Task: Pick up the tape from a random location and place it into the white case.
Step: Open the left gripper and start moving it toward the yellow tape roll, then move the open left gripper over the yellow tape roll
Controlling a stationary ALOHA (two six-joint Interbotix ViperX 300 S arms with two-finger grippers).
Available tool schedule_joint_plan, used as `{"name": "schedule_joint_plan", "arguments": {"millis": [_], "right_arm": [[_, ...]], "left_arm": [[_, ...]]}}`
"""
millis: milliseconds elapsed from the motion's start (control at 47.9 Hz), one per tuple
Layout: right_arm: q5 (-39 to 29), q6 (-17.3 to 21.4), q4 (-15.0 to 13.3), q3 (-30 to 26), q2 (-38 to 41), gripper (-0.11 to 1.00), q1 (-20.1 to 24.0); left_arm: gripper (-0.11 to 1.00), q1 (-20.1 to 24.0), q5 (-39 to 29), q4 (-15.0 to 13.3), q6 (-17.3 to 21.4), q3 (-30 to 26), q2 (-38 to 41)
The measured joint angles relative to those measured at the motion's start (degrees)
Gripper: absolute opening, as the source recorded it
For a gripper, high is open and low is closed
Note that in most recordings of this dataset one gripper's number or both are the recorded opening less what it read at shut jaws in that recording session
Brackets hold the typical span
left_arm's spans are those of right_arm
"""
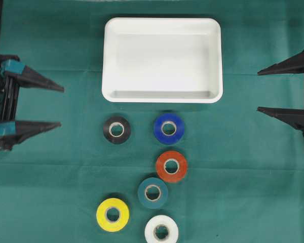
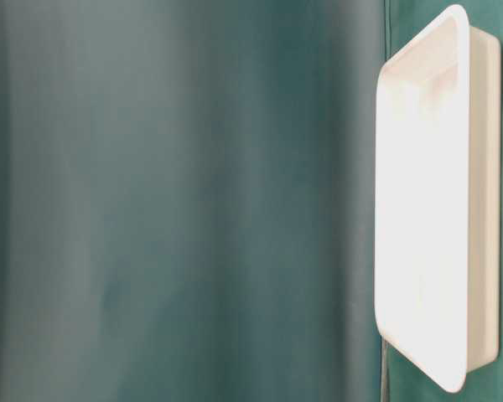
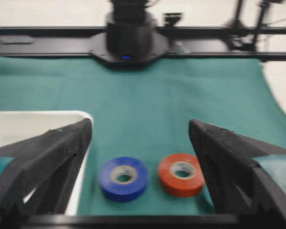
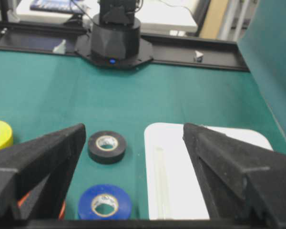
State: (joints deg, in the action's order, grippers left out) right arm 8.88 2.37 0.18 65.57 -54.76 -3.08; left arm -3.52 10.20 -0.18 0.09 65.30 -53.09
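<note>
Both arms sit back at the edges of the green cloth (image 1: pixel 243 167) with their jaws spread wide and nothing between them. The left gripper (image 1: pixel 61 106) touches nothing; the right gripper (image 1: pixel 258 91) is just as wide and just as bare. No brand or lettering can be read on anything here.

Between the two grippers lies the white case (image 1: pixel 162 96), one tray, well apart from both sets of fingers. Six tape rolls lie flat on the cloth on the near side of the case, one of each colour: a black roll (image 1: pixel 117 129) closest to the left gripper, a blue roll (image 1: pixel 168 128) beside it, an orange roll (image 1: pixel 172 166), a teal roll (image 1: pixel 152 192), a yellow roll (image 1: pixel 112 214) and a white roll (image 1: pixel 161 229). From the left wrist, the blue and orange rolls sit framed between its open fingers (image 3: pixel 57 157), not touching them.
</note>
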Motion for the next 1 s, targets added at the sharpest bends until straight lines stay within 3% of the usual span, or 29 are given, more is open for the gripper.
{"name": "schedule_joint_plan", "arguments": {"millis": [480,668,1002], "right_arm": [[0.0,0.0,0.0,0.0,0.0,0.91,-0.1],[-0.1,0.0,0.0,0.0,0.1,0.91,-0.1],[-0.2,-0.1,-0.1,0.0,0.4,0.91,-0.1]], "left_arm": [[0.97,-14.3,-1.0,0.0,-0.3,-1.1,0.0],[0.97,-17.1,-1.1,0.0,-0.2,-1.5,0.0],[0.97,-17.1,-1.5,0.0,-0.1,-1.8,1.1]]}}
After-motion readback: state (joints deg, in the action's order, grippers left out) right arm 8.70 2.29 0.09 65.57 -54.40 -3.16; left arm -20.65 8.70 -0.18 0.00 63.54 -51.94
